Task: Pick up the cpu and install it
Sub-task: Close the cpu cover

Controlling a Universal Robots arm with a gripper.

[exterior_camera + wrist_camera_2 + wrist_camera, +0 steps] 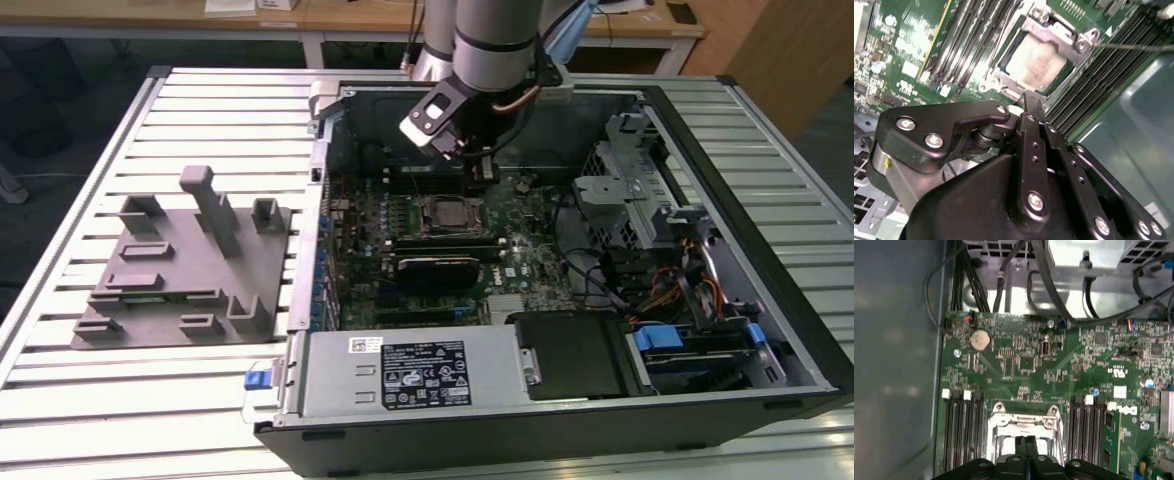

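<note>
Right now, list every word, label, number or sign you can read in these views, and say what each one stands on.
Black-and-white label on the power supply: print too small to read.
White sticker on the same unit: too small to read.
White markings on the motherboard: blurred, unreadable.
Top of the cpu: any print blurred, unreadable.
Nothing can be quoted.

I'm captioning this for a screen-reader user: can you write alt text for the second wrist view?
The black gripper, shut, points at the silver cpu lying inside its metal socket frame on a green motherboard, with dark memory slots on both sides.
</note>
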